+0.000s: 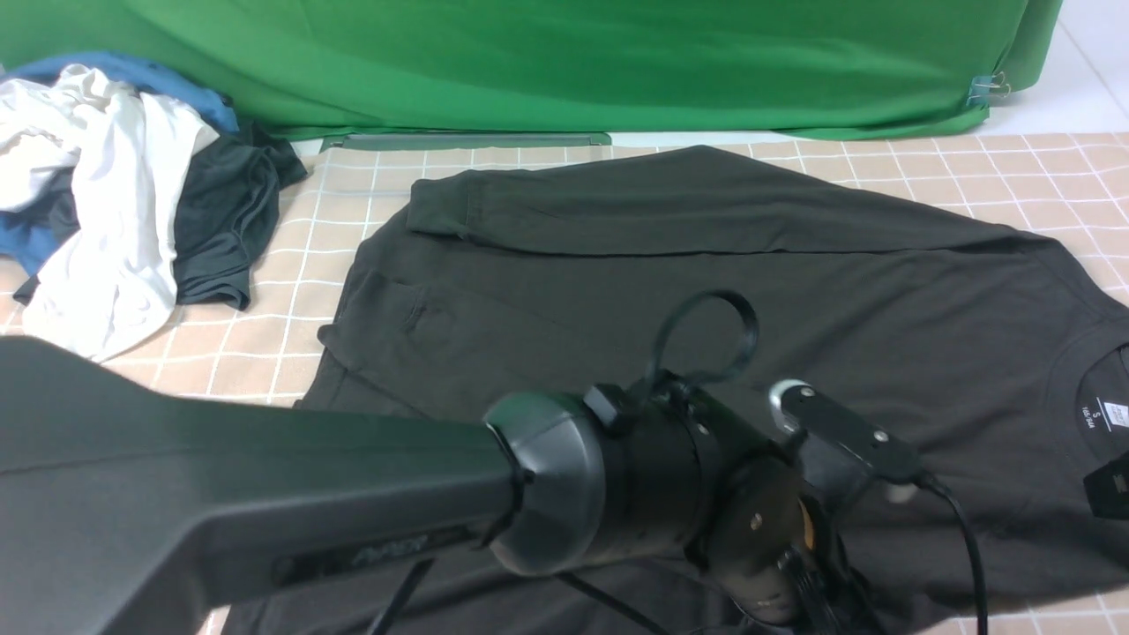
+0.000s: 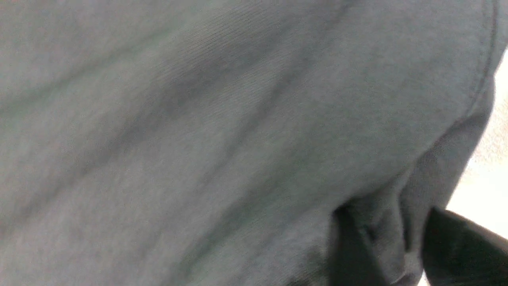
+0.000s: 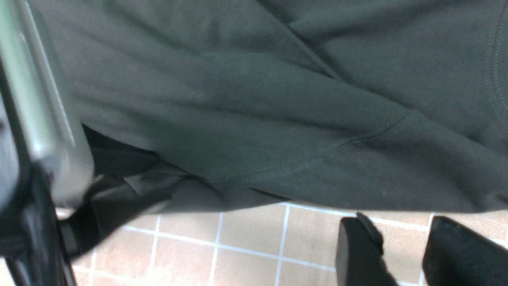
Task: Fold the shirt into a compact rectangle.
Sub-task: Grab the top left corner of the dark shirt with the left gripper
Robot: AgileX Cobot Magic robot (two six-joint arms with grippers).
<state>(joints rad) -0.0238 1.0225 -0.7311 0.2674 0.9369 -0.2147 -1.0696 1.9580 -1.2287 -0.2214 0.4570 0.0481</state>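
Note:
The black shirt (image 1: 670, 265) lies spread on the checked cloth, its far sleeve folded across the body. Its collar and white neck label (image 1: 1114, 414) are at the right edge. My left arm (image 1: 617, 476) reaches across the shirt's near part, and its wrist hides the jaws in the front view. In the left wrist view, my left gripper (image 2: 401, 246) is closing on a bunched fold of the shirt (image 2: 222, 131) near its hem. In the right wrist view, my right gripper (image 3: 401, 232) is open over bare cloth, just short of the shirt's edge (image 3: 278, 131).
A pile of clothes sits at the back left: a white shirt (image 1: 106, 203), a dark grey garment (image 1: 225, 220) and something blue (image 1: 141, 78). A green backdrop (image 1: 564, 62) closes off the far side. The checked tablecloth (image 1: 291, 265) shows around the shirt.

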